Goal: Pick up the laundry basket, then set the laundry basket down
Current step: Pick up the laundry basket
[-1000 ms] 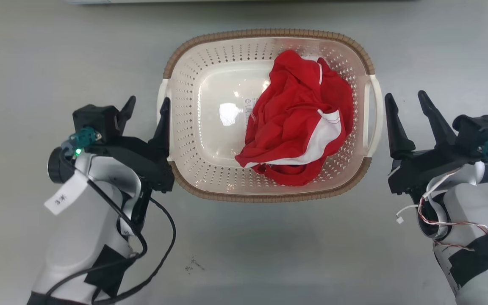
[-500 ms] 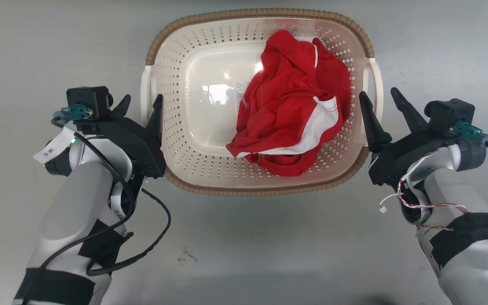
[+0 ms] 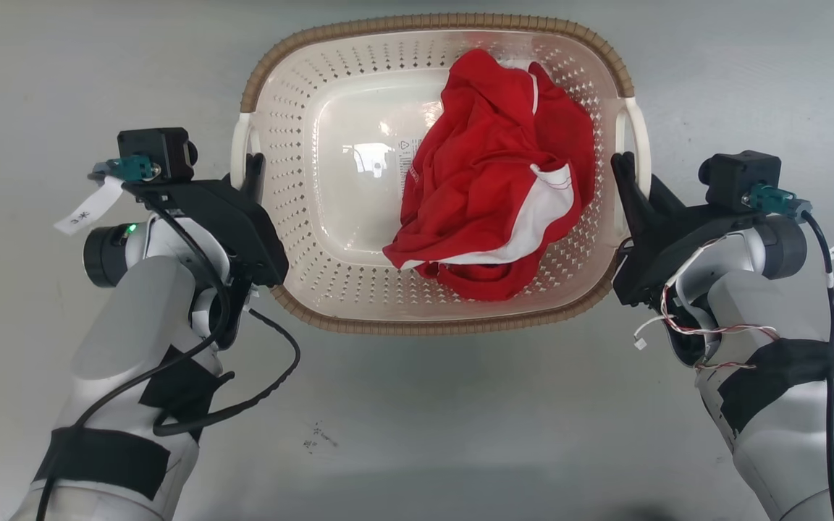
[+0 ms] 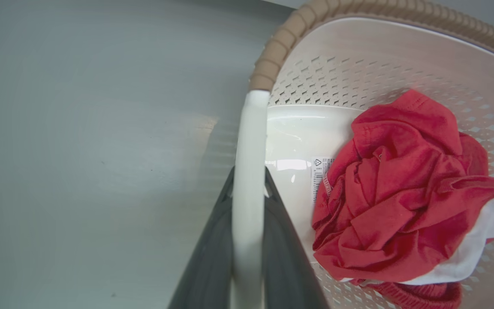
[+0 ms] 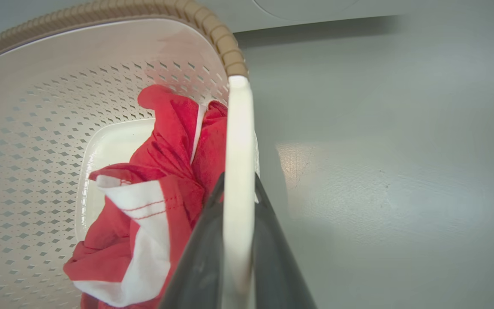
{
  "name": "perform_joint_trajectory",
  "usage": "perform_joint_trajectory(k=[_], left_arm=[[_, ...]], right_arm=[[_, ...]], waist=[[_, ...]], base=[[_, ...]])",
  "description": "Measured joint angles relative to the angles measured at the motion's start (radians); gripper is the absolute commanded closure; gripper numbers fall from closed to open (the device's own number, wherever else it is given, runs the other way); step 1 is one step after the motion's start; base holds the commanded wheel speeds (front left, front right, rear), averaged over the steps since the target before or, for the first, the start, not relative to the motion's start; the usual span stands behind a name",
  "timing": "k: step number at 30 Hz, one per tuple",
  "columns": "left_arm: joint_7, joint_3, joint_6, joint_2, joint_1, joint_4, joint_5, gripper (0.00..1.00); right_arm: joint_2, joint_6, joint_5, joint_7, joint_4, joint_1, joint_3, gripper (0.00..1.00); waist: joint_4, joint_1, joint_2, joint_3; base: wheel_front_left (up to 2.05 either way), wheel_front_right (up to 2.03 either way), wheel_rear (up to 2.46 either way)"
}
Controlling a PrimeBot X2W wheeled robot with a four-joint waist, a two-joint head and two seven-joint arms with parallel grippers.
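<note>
Starting closest in: the left pincer (image 3: pixel 243 170) is clamped narrow on the left handle (image 4: pixel 249 128) of the laundry basket (image 3: pixel 424 329). In the left wrist view one dark finger (image 4: pixel 212 253) sits on each side of that white bar, pressed right up against it. Same deal on the other side: the right pincer (image 3: pixel 635 177) is closed onto the right handle (image 5: pixel 238 128), and the bar runs straight up between its two fingers in the right wrist view. Both are gripping around the near half of their handle, with the rest of the bar stretching on past the fingertips to where the brown woven-look rim picks up.

So the basket sits directly between the two pincers, inboard of each one, with its long near rim running across just ahead of the wrists.

Just past the fingertips, inside the basket, there's a crumpled red garment (image 3: pixel 504 195) with white trim. It's bunched up close beside the right pincer and well apart from the left one. On the left pincer's side the cream bottom is bare, apart from a small printed label (image 4: pixel 320 171).

Farther out is the perforated far wall, then the grey floor (image 3: pixel 62 72). Can't tell whether the basket is touching the floor.
</note>
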Motion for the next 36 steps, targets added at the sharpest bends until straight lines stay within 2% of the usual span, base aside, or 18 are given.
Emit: perform_joint_trajectory(k=[10, 36], left_arm=[[-0.004, 0.001, -0.015, -0.022, -0.009, 0.108, -0.008, 1.00], [0.069, -0.001, -0.052, -0.049, -0.046, 0.292, -0.034, 1.00]], right_arm=[[0.011, 0.024, 0.002, -0.002, 0.102, -0.025, 0.012, 1.00], [0.057, 0.047, 0.054, -0.010, 0.309, -0.041, 0.022, 1.00]], waist=[[-0.004, 0.0000, 0.0001, -0.047], [-0.007, -0.0002, 0.0000, -0.258]], base=[[0.00, 0.00, 0.00], [0.00, 0.00, 0.00]])
